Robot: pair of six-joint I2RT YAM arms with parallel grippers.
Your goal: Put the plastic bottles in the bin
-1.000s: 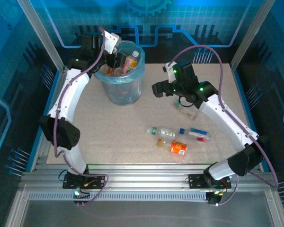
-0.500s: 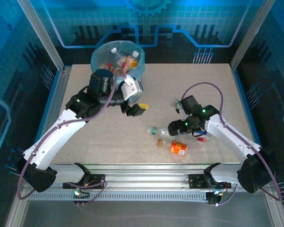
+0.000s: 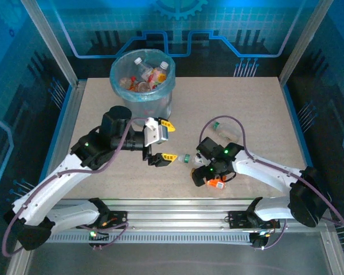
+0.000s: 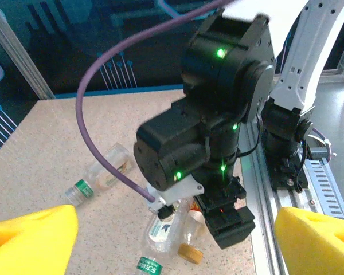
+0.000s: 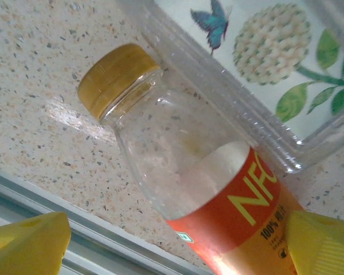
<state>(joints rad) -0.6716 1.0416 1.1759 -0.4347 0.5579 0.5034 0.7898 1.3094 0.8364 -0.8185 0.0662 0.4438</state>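
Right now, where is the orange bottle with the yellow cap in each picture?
Top view: orange-label bottle low, right of centre.
Left wrist: orange-label bottle at bottom centre, yellow cap nearest.
Right wrist: orange-label bottle close up, across the middle.
Shared landmark: the green-capped clear bottle lying right beside it.

Left pincer (image 3: 168, 140) withdrawn from bin (image 3: 155, 106), right pincer (image 3: 205, 175) lowered over orange-labelled bottle (image 3: 217, 182).

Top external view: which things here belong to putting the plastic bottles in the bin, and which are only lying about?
Of the job: bin; bottles inside it; orange-labelled bottle; green-capped bottle; clear bottle farther back.
Only around: purple cables; aluminium frame; blue back panel.
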